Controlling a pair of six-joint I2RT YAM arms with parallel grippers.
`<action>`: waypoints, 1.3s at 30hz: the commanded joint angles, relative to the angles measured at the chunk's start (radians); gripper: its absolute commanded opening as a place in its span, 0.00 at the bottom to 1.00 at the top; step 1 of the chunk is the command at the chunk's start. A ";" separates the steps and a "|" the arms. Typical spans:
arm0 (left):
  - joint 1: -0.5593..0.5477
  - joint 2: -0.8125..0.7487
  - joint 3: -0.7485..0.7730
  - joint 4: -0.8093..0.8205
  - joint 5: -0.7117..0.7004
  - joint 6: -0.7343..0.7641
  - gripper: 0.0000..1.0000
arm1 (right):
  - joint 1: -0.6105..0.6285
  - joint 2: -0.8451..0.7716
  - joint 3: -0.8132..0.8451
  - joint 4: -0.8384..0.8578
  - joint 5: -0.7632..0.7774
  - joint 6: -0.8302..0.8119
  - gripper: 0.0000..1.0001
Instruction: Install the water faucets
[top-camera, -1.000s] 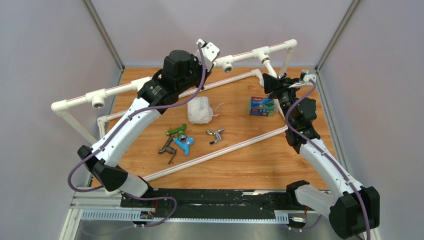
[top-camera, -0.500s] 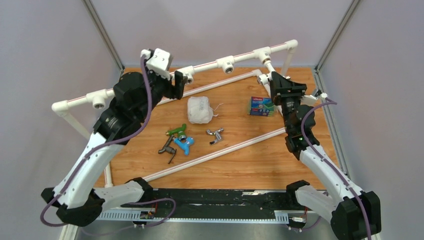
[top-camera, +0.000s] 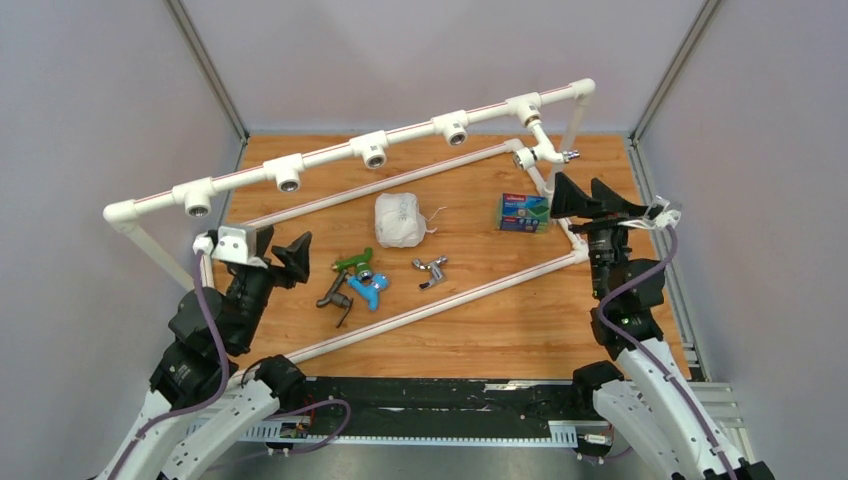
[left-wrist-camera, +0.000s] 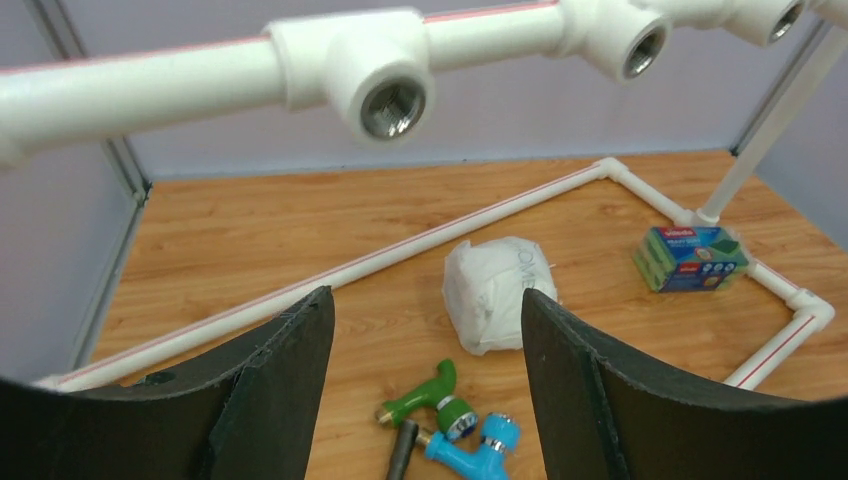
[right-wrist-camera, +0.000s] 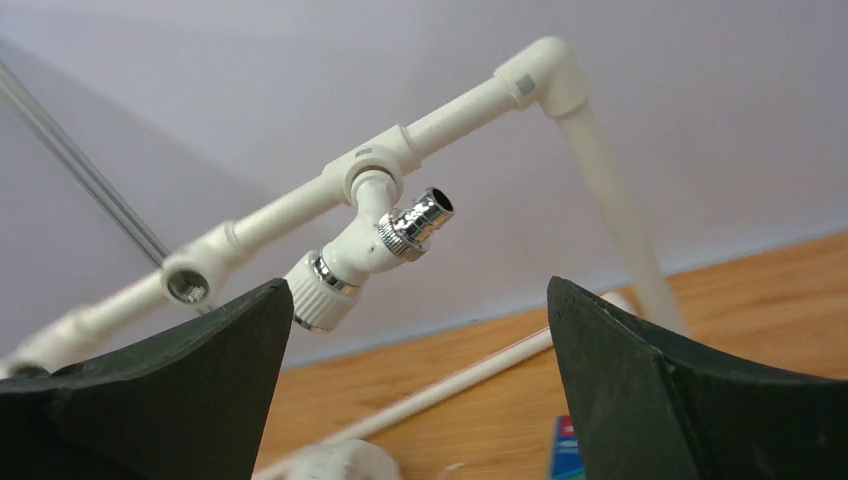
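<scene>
Both claws released; one faucet on the pipe, four on the table.

The left claw (left-wrist-camera: 425, 300) gapes empty above the table's (top-camera: 480, 330) left side. The right claw (right-wrist-camera: 417, 288) is spread wide and empty, just short of the white faucet (right-wrist-camera: 365, 250), which is fitted to the rightmost tee of the white pipe frame (top-camera: 330, 155). The green faucet (top-camera: 350, 263), blue faucet (top-camera: 370, 289), dark grey faucet (top-camera: 335, 297) and chrome faucet (top-camera: 430, 268) lie loose mid-table, near a white wrapped bundle (top-camera: 398, 220) and a sponge pack (top-camera: 524, 212).
</scene>
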 joint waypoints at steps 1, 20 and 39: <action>0.000 -0.138 -0.174 0.054 -0.108 -0.044 0.75 | -0.001 -0.041 0.082 -0.152 -0.302 -0.857 1.00; 0.000 -0.258 -0.420 0.186 -0.303 0.024 0.86 | 0.044 0.135 0.283 -0.348 -0.389 -2.350 1.00; 0.002 -0.278 -0.419 0.160 -0.392 0.010 0.88 | 0.096 0.388 0.420 -0.286 -0.303 -2.047 0.52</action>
